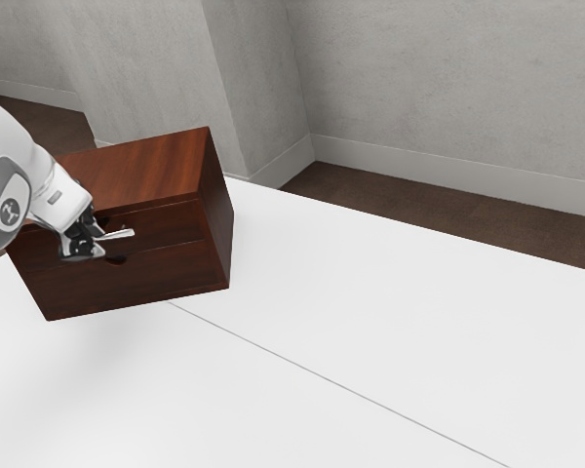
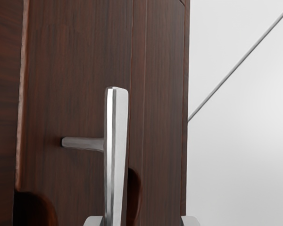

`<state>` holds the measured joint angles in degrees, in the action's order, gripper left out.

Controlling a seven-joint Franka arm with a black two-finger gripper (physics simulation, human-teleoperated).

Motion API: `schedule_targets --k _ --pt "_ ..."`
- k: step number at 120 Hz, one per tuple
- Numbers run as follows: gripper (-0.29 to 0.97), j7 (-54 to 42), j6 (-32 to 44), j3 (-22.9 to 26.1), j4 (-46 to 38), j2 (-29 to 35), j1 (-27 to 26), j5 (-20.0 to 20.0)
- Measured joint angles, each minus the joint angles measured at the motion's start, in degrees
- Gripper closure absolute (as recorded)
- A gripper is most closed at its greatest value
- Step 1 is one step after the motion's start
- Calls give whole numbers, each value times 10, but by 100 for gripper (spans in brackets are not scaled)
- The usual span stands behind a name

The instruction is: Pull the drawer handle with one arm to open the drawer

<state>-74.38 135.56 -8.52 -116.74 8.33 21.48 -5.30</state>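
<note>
A dark wooden cabinet (image 1: 171,166) sits at the back of the white table (image 1: 390,331), toward the exterior view's left. Its drawer front (image 1: 171,232) looks flush with the cabinet body and carries a silver bar handle (image 1: 118,234). My black gripper (image 1: 82,245) is at the handle's end nearest the arm, with its fingers either side of the bar. In the wrist view the handle (image 2: 116,155) runs down between my two fingertips (image 2: 190,220). One tip is close beside the bar and the other stands well apart, so the gripper is open around it. The drawer front (image 2: 75,84) is right ahead of the hand.
A thin seam (image 1: 331,382) crosses the table diagonally from the cabinet's foot. Grey walls with a white skirting board (image 1: 448,168) and brown floor lie beyond the table's far edge. White tabletop stretches toward the exterior view's right and front.
</note>
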Motion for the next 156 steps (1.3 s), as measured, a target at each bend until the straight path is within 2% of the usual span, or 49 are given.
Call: schedule_targets --k 45,80,156 --pt "64 -2 1 0 -5 5 -1 4" --pt "65 -3 -2 1 -16 16 -2 4" --pt "64 -2 -4 1 -82 79 -9 4"
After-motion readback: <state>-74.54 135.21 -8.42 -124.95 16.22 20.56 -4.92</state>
